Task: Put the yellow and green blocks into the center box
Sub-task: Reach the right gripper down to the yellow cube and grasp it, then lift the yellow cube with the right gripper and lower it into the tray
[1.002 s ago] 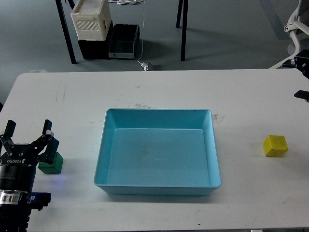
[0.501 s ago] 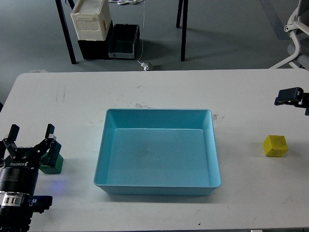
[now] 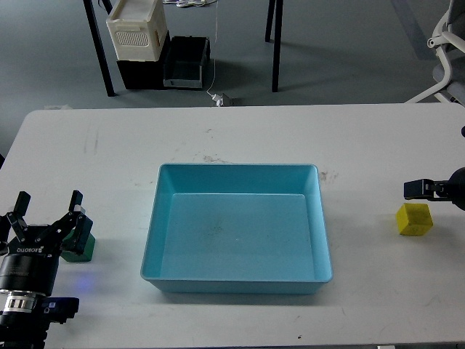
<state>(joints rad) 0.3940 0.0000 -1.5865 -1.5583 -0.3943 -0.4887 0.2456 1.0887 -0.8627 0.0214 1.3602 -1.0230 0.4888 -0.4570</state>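
A green block [image 3: 81,246] lies on the white table at the left, partly hidden behind my left gripper [image 3: 48,200]. That gripper is open, and its fingers stand just above and left of the block. A yellow block [image 3: 414,219] lies at the right of the table. My right gripper [image 3: 417,190] comes in from the right edge and hovers just above the yellow block. It is dark and its fingers cannot be told apart. The light blue box [image 3: 240,169] sits in the centre with nothing in it.
The white table [image 3: 240,134] shows scuff marks behind the box. Beyond its far edge are a white crate [image 3: 136,29], a black bin [image 3: 186,62] and chair legs on the floor. An office chair [image 3: 447,43] stands at the far right.
My right gripper has moved down and towards the yellow block, from the far right edge to just above it. My left gripper has sunk slightly beside the green block.
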